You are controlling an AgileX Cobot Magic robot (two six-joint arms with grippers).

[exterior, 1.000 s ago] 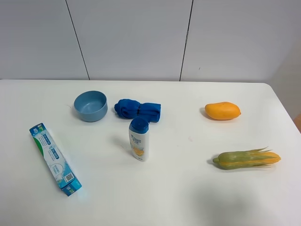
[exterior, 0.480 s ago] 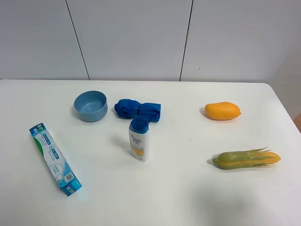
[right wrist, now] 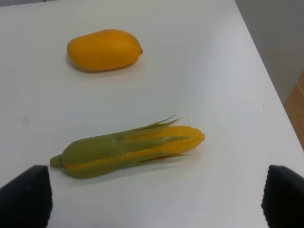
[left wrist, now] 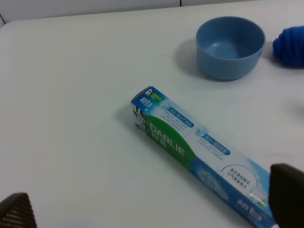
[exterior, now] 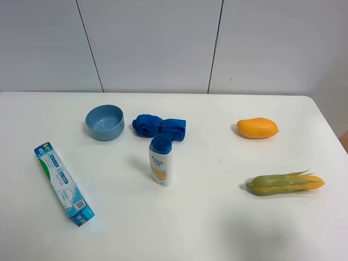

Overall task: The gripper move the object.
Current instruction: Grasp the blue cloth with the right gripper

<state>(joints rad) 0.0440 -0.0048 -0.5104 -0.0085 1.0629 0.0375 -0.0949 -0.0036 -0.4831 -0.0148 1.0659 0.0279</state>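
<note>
In the exterior high view several objects lie on the white table (exterior: 217, 217): a toothpaste box (exterior: 63, 184), a blue bowl (exterior: 104, 122), a blue rolled cloth (exterior: 160, 127), a white bottle with a blue cap (exterior: 161, 160), a mango (exterior: 257, 128) and a corn cob (exterior: 285, 183). No arm shows in that view. My left gripper (left wrist: 152, 204) is open above the table, close to the toothpaste box (left wrist: 199, 152), and holds nothing. My right gripper (right wrist: 154, 199) is open and empty, close to the corn cob (right wrist: 128, 149), with the mango (right wrist: 104, 49) beyond it.
The blue bowl (left wrist: 230, 46) and part of the blue cloth (left wrist: 290, 46) show in the left wrist view. The table's right edge (right wrist: 280, 99) runs close past the corn cob. A white panelled wall (exterior: 163, 43) stands behind the table.
</note>
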